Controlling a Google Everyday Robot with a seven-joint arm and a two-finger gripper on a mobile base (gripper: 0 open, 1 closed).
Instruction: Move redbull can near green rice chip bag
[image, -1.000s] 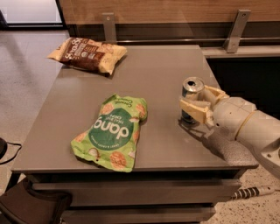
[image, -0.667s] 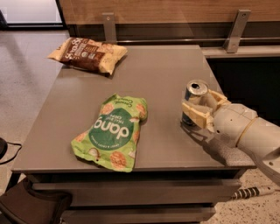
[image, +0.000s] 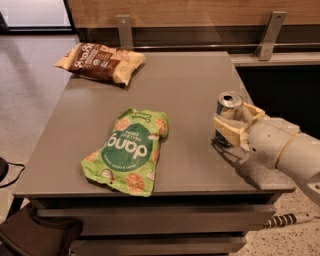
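The redbull can (image: 227, 107) stands upright near the right edge of the grey table (image: 190, 90), its silver top showing. My gripper (image: 235, 122) comes in from the right and its cream fingers are closed around the can's body. The green rice chip bag (image: 129, 150) lies flat near the table's front, left of the can with a gap of bare table between them.
A brown-and-cream snack bag (image: 100, 61) lies at the table's back left corner. A wooden wall with metal brackets (image: 270, 35) runs behind the table. The table's right edge is just under my arm (image: 282, 150). A dark bag (image: 40, 237) sits on the floor at front left.
The gripper and the can have shifted slightly to the right, towards the table's right edge. The two bags have not moved.
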